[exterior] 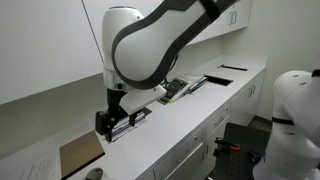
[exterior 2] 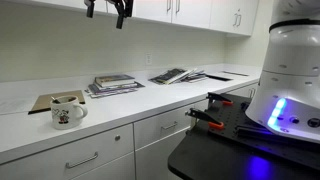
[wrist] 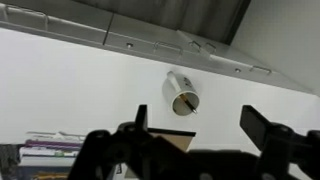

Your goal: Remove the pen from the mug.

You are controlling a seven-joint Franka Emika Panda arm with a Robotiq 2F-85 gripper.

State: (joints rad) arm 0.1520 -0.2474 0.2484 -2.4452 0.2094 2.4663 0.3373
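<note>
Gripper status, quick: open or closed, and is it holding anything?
The gripper is open, its jaws wide apart with nothing between them. It is clear of the mug.

Open air stands above the mug (exterior 2: 68,112), stacked books and magazines (exterior 2: 115,85) nearby.

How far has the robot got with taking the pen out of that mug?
Nothing looks done yet. The mug stands on the counter by the brown board; the pen is still in it. In hand: the gripper hangs open and empty high above the mug. Left: come down, grip the pen, lift it out.
</note>
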